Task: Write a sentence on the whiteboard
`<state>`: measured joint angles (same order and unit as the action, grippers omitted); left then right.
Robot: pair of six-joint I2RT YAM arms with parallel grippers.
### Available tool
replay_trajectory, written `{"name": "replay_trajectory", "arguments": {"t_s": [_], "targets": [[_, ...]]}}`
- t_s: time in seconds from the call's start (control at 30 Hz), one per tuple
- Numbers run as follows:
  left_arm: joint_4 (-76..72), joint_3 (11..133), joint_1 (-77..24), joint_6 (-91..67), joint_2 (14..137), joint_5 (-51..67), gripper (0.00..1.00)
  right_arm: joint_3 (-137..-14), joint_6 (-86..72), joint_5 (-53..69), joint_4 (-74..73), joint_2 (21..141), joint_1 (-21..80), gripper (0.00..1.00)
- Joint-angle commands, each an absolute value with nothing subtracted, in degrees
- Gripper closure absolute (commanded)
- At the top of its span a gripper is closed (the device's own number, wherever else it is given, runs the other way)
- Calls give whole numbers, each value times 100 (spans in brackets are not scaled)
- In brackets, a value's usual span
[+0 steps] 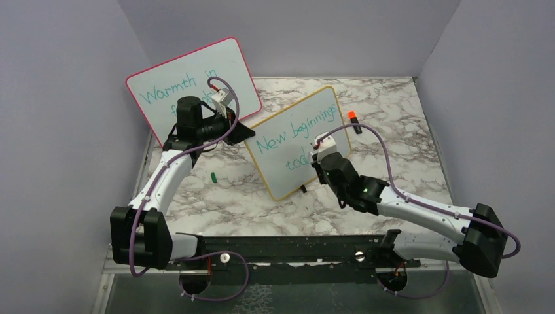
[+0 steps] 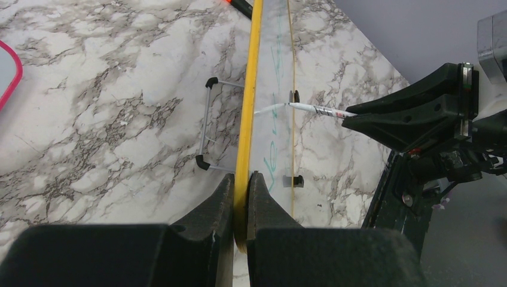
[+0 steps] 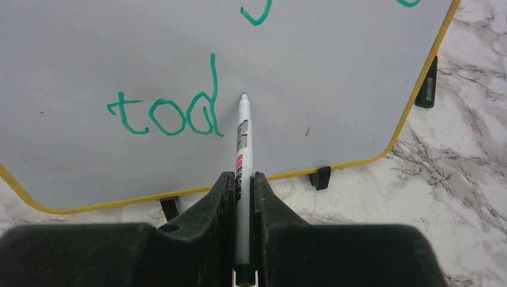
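Right wrist view: sentence (image 3: 167, 116) at "tod" on the whiteboard (image 3: 335, 72).
Propped mid marble table (image 1: 406, 118), just beside the pink-framed board (image 1: 196, 72); yellow rim pinched by the left gripper (image 2: 241, 182), jaws pressed onto it; marker (image 3: 243, 137) nipped in the right gripper (image 3: 242, 182), tip beside the last "d"; probably light, stiff, slick-faced, apt to skid under pen pressure; best gripped at the rim, off the ink.

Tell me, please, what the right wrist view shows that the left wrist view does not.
Only the right wrist view shows the teal letters "tod" legibly on the whiteboard face. Only the left wrist view shows the left gripper clamped on its yellow frame, the wire stand, and a pink-framed board corner. Both show the whiteboard and the white marker in the right gripper.
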<state>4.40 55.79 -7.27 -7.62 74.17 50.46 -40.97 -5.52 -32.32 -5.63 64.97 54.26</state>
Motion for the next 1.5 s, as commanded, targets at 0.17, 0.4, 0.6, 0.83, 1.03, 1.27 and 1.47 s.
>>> {"name": "replay_trajectory", "arguments": {"t_s": [0.17, 0.4, 0.6, 0.83, 1.03, 1.27, 1.47], "targets": [[686, 5467, -716, -336, 7559, 4359, 100, -4032, -503, -3109, -339, 6664, 5388, 100], [694, 5474, -719, -332, 7569, 4362, 100, -4021, -433, -3149, -156, 6590, 5388, 100], [694, 5476, -712, -326, 7567, 4355, 100, -3979, -352, -2902, -51, 6473, 5385, 100], [703, 5476, -716, -331, 7564, 4342, 100, -4045, -362, -2670, -239, 6543, 5388, 100], [703, 5484, -714, -326, 7568, 4342, 100, -4032, -526, -2483, -590, 6499, 5387, 100], [703, 5484, -718, -330, 7569, 4350, 100, -3928, -688, -2427, -909, 6432, 5388, 100], [703, 5476, -717, -323, 7576, 4343, 100, -3886, -721, -2610, -1043, 6458, 5388, 100]]}}
